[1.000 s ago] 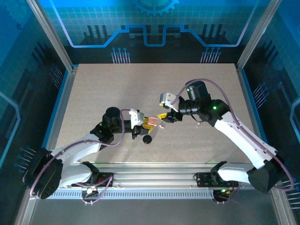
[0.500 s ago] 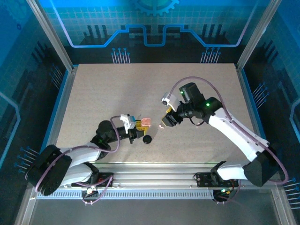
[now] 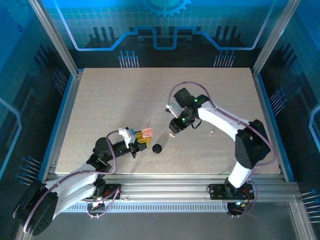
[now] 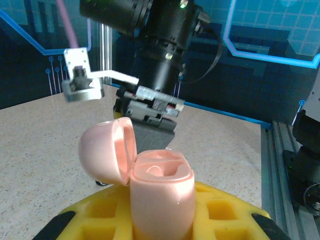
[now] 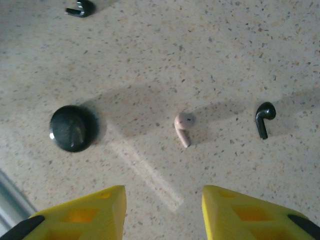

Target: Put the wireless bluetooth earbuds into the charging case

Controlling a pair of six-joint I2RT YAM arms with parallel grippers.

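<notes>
Right wrist, right tool (image 5: 163, 196) spread above pink earbud (image 5: 183, 128), black disc (image 5: 72, 128) apart, left tool (image 3: 140, 136) pinching case (image 4: 161, 192)

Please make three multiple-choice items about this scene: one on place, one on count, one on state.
1. How many black earbuds lie on the table? A one; B two; C four.
2. Where is the pink charging case? A on the table; B in the left end effector; C in a drawer.
3. Its lid is: A open; B shut; C missing.
Key: 1 B, two dark ones show in the right wrist view; 2 B, yellow fingers clamp it; 3 A, the lid is swung back.
</notes>
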